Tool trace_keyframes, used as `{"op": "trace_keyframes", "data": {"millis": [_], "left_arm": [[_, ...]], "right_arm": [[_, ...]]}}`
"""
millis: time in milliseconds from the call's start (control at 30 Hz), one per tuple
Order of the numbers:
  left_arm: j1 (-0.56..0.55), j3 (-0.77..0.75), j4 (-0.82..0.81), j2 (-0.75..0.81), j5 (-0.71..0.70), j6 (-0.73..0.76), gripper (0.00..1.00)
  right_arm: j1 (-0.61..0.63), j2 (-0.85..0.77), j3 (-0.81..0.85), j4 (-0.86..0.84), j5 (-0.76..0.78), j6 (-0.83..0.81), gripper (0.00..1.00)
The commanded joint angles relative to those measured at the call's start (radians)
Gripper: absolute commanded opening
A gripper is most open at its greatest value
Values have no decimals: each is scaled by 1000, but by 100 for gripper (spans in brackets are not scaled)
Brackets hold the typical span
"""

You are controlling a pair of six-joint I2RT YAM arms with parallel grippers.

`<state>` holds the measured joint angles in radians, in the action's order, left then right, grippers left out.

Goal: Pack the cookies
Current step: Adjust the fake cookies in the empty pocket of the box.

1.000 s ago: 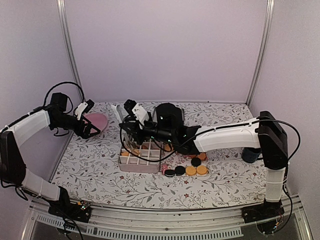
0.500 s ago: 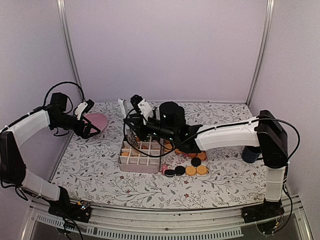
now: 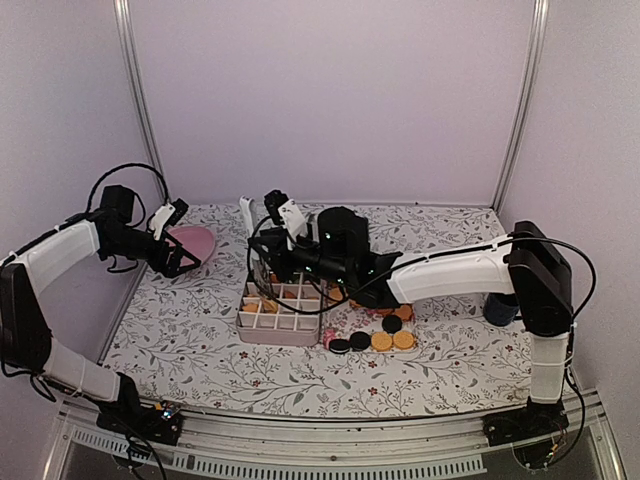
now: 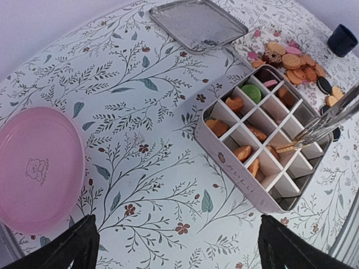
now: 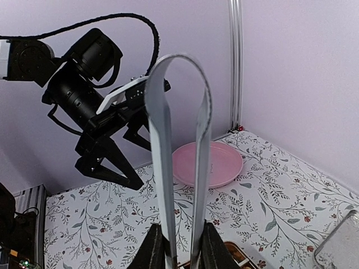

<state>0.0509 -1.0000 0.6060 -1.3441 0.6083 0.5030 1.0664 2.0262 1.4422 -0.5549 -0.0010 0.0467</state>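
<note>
Left gripper (image 3: 184, 259) spread wide, empty, near pink plate (image 4: 39, 168), right gripper (image 5: 180, 246) pinched onto tongs (image 5: 160, 112), tong tips on orange cookie (image 4: 284, 148) in divided tray (image 4: 235, 174), other cookies (image 4: 297, 61) heaped beside tray.

The tongs (image 5: 178, 140) clamped between the fingers (image 5: 159, 246) of the right gripper (image 5: 181, 247) are showing as a bent strip of shiny, smooth grey metal. Ahead of the matt black fingers (image 4: 67, 249) of the left gripper (image 4: 179, 255), the table cover (image 4: 140, 95) is presenting a matt floral print. The pink plate (image 4: 33, 168) is looking like smooth, slightly glossy plastic, the divided box (image 4: 235, 171) smooth and pale, and the cookies (image 4: 291, 60) matt and grainy.
</note>
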Motion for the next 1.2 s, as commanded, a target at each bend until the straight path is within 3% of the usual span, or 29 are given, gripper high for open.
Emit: {"op": "trace_keyframes", "data": {"millis": [0,500,933,1033,1167], "left_arm": [[9,11,-8,22,4,5,99],[7,4,-8,17,8,5,99],[7,1,-8,17,2,8,99],[8,0,-8,13,4,8,99],[9,3,-11,11,4,8,99]], "right_arm": [[-3,32,12,-57,33,13,0],[-3,8,-71,-44,97,-23,0],[-3,1,-45,-34,36,-22,0],[-3,-22,-45,-34,33,-16,8],[-3,-45,-59,-39,2,0,10]]}}
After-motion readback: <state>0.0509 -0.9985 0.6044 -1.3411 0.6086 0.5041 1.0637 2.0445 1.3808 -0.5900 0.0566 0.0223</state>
